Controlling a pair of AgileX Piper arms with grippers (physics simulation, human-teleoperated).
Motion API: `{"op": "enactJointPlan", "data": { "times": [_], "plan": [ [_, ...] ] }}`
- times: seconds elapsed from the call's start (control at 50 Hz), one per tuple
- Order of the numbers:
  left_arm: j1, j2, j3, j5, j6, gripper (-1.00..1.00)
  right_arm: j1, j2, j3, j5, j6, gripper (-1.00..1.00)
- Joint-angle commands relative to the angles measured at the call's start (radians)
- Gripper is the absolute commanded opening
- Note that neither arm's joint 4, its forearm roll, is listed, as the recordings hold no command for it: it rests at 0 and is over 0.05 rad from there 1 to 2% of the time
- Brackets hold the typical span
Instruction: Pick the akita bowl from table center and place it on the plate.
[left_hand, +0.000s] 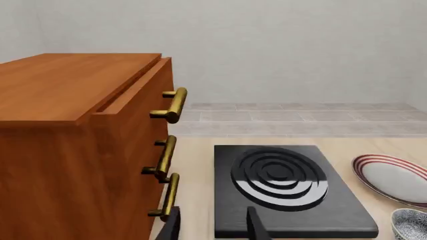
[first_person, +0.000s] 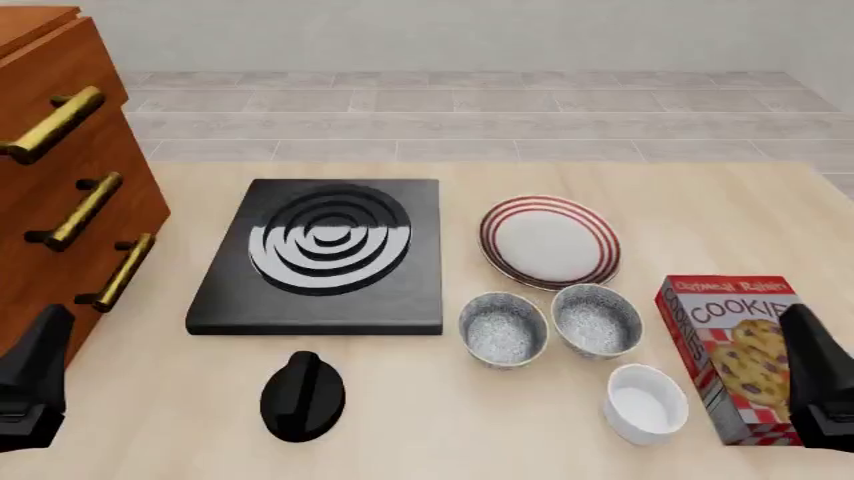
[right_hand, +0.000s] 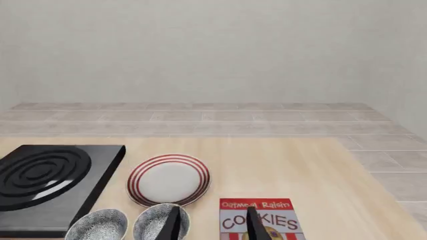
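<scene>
On the table: two speckled bowls (first_person: 503, 328), one plate (first_person: 549, 241), one ramekin (first_person: 646, 402); both jaws apart, empty.

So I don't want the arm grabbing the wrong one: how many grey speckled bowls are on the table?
2. One grey speckled bowl sits right of the black burner's near corner; its twin stands beside it, below the red-striped white plate.

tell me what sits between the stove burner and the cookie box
In the front view, two speckled bowls lie between the black burner and the cookie box: the akita bowl and its twin. The striped plate sits farther back.
</scene>
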Motion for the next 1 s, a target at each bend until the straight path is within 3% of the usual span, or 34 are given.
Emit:
{"op": "enactJointPlan", "data": {
  "times": [0.02,0.36,0.42,0.48,0.54,0.76,1.0],
  "plan": [
    [0.0,0.005,-0.003,-0.001,0.0,1.0,0.005,0.007,-0.002,0.001,-0.005,1.0],
    [0.0,0.005,-0.003,-0.001,0.0,1.0,0.02,0.009,-0.01,0.01,-0.017,1.0],
    [0.0,0.005,-0.003,-0.001,0.0,1.0,0.022,0.001,-0.042,0.042,-0.011,1.0],
    [0.0,0.005,-0.003,-0.001,0.0,1.0,0.048,0.0,-0.075,0.06,-0.058,1.0],
    [0.0,0.005,-0.003,-0.001,0.0,1.0,0.049,0.001,-0.116,0.095,-0.026,1.0],
    [0.0,0.005,-0.003,-0.001,0.0,1.0,0.072,0.003,-0.285,0.253,-0.023,1.0],
    [0.0,0.005,-0.003,-0.001,0.0,1.0,0.267,0.204,-0.355,0.315,-0.141,1.0]
  ]
}}
